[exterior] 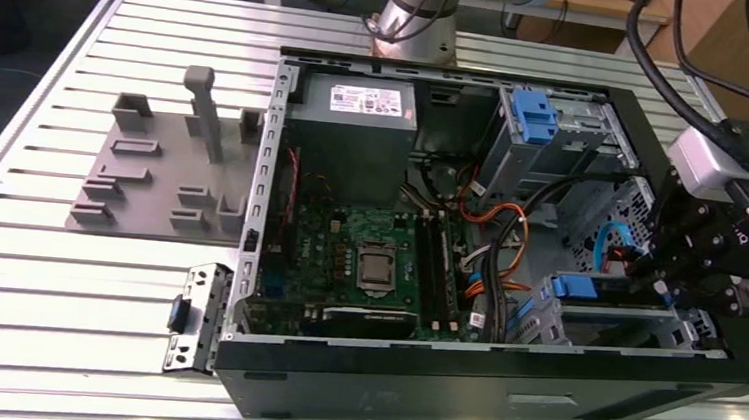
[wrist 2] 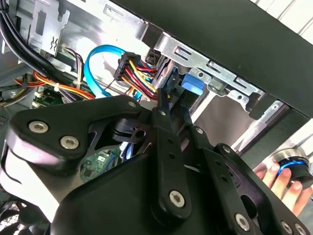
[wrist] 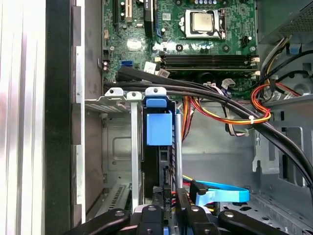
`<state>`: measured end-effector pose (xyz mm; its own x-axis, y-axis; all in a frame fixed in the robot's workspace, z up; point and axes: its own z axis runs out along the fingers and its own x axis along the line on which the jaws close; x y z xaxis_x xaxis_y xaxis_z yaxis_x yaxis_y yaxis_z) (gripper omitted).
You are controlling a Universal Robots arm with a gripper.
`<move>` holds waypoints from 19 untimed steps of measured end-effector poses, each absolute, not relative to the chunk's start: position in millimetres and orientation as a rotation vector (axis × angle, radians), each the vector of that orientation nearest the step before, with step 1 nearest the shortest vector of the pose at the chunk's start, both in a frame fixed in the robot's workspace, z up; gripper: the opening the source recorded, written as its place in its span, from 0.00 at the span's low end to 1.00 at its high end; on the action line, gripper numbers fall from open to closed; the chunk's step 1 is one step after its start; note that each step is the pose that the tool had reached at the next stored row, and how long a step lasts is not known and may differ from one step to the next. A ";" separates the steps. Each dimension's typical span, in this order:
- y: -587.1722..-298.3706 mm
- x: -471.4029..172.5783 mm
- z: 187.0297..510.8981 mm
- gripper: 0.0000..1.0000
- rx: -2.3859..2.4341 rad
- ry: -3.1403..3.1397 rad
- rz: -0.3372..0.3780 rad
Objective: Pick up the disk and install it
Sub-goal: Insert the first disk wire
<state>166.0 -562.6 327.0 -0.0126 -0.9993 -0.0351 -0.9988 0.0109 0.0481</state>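
The disk (exterior: 580, 287) stands on edge in the lower drive bay of the open computer case (exterior: 469, 378), at the exterior view's right. Its bright blue carrier (wrist: 159, 128) shows between two metal rails in the first wrist view, with the dark drive body below it. In the second wrist view the blue carrier end (wrist 2: 191, 86) sits under the bay's metal bracket. My gripper (exterior: 666, 283) hangs right behind the disk's near end. Its black fingers (wrist: 152, 215) are drawn close together, and nothing shows between them. Whether the tips (wrist 2: 164, 98) touch the disk I cannot tell.
Black cable bundles (wrist: 220, 100), orange-yellow-red wires (wrist 2: 137, 73) and a blue data cable (wrist: 220, 193) cross beside the bay. The motherboard (exterior: 371, 260) and grey power supply (exterior: 355, 118) fill the case's middle. A grey fixture plate (exterior: 149, 182) lies outside. A person's hand (wrist 2: 279, 188) holds a knob.
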 end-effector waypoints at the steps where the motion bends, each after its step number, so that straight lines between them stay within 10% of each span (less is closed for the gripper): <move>1: -562.6 166.0 328.3 0.24 2.202 -2.228 -0.094; 19: -558.1 180.7 352.4 0.24 2.213 -2.237 -0.130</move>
<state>180.7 -558.1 352.4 -0.0128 -0.9979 -0.0637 -0.9985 0.0094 0.0531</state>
